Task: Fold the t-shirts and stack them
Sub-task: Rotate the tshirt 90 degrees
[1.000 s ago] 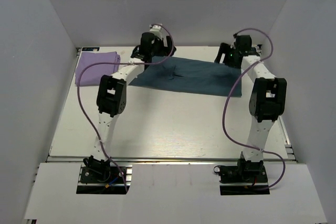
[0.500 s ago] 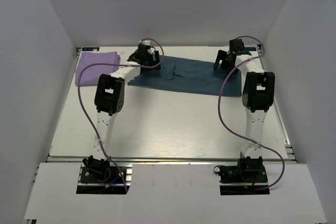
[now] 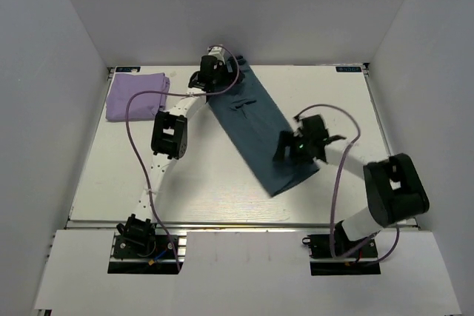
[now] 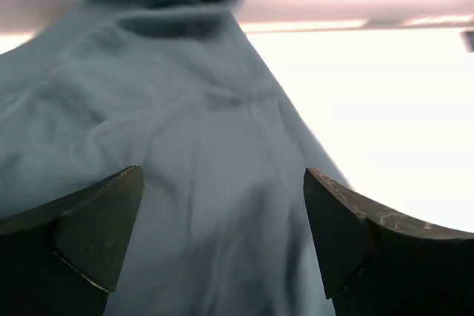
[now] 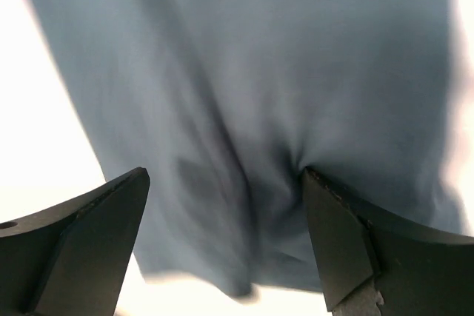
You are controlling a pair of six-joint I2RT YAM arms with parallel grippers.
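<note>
White walls (image 3: 67, 42) close in three sides of one pale desk (image 3: 222, 190). Two t-shirts lie on it. The slate-blue t-shirt (image 3: 259, 135) stretches as a long band slanting from the far middle down toward the near right. Its near end stops well short of the front edge, and bare desk spreads to its left and along the near side. The lavender t-shirt (image 3: 135, 94), folded, sits in the far left corner, apart from the blue one. Two arms reach in. The left pincer (image 3: 213, 78) is over the blue shirt's far end, its fingers apart. The right pincer (image 3: 300, 142) is over the near end, likewise spread wide with cloth beneath.
</note>
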